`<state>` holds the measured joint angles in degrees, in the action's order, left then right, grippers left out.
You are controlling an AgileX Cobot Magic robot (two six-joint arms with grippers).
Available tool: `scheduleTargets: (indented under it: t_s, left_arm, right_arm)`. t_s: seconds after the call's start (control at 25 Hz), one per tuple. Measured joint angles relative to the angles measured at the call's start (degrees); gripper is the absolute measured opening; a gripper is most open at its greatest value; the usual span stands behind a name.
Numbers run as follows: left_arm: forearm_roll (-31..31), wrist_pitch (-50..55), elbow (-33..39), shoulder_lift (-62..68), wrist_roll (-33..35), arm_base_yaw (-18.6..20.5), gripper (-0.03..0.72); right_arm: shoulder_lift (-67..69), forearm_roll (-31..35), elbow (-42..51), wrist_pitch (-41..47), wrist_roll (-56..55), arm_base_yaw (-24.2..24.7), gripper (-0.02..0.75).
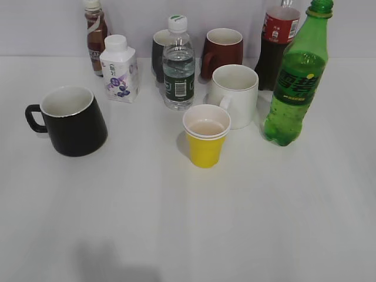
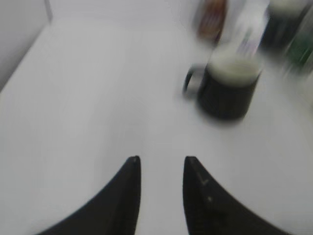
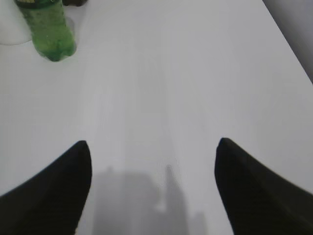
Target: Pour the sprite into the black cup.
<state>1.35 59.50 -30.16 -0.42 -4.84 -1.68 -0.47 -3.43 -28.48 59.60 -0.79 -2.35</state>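
Note:
The sprite [image 1: 296,76], a tall green bottle with a green-yellow label, stands upright at the right of the table; its base shows in the right wrist view [image 3: 49,29]. The black cup [image 1: 73,120], white inside, handle to the left, stands at the left; it shows blurred in the left wrist view [image 2: 227,85]. My left gripper [image 2: 162,159] is open with a narrow gap, empty, above bare table short of the cup. My right gripper [image 3: 152,144] is wide open, empty, well short of the sprite. Neither gripper shows in the exterior view.
Around the middle stand a yellow paper cup [image 1: 205,136], a white mug [image 1: 235,94], a clear water bottle [image 1: 178,64], a white carton [image 1: 119,69], a brown drink bottle [image 1: 96,36], a small dark mug [image 1: 160,53], a dark red mug [image 1: 223,51] and a cola bottle [image 1: 276,44].

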Motion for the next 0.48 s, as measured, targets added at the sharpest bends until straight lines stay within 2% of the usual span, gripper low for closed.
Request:
scheduleTargets:
  t_s: [0.12,0.24,0.36,0.48]
  left_arm:
    - [-4.60,-17.74,-0.43,1.63,0.00,0.00,0.237]
    - [-3.38,-42.97,1.30,7.23,0.00,0.00,0.237]
    - [-2.57,-57.91,3.88,15.71,0.00,0.00,0.237]
    - [-0.83,-67.06,5.81,25.81,0.00,0.00,0.239]
  right_arm:
    - [0.00,0.00,0.00,0.00,0.00,0.00,0.588]
    - [0.00,0.00,0.00,0.00,0.00,0.00,0.588]
    - [0.00,0.00,0.00,0.00,0.00,0.00,0.588]
    - [0.00,0.00,0.00,0.00,0.00,0.00,0.588]
